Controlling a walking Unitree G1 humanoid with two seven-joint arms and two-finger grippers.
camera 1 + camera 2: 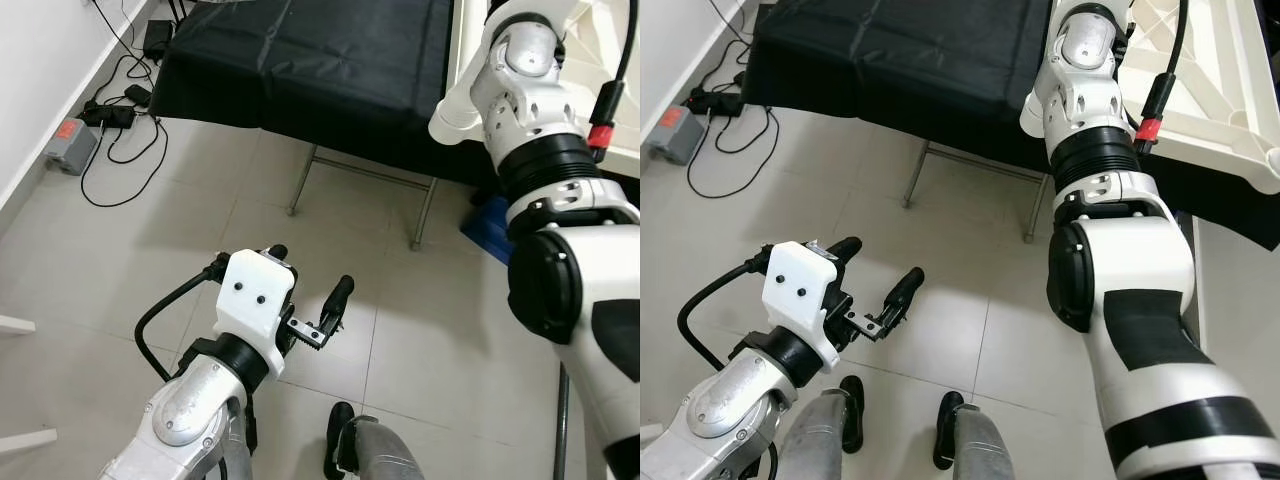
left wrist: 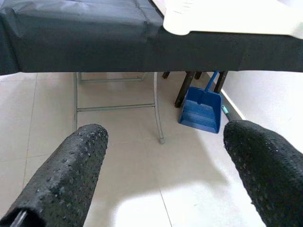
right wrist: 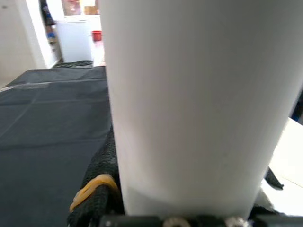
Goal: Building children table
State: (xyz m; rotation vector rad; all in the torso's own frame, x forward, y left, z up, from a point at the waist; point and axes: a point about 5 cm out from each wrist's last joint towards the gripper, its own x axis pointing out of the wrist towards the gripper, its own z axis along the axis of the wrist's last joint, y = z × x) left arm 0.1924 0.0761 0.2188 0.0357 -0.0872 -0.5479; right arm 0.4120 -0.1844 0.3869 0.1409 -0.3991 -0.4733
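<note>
Leg (image 3: 199, 104), a white tube, sits gripped in the right gripper (image 3: 189, 215) above the black-covered surface (image 1: 330, 60), beside the white tabletop (image 1: 1210, 90); left gripper (image 1: 310, 290) hangs wide open, empty. Keep the leg square to its socket, pressing gently

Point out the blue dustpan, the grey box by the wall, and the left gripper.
blue dustpan (image 2: 201, 113): left wrist view, on the middle of its scoop.
grey box (image 1: 70, 145): left eye view, on its top face beside the red label.
left gripper (image 1: 310, 285): left eye view, midway between its two black fingertips.
</note>
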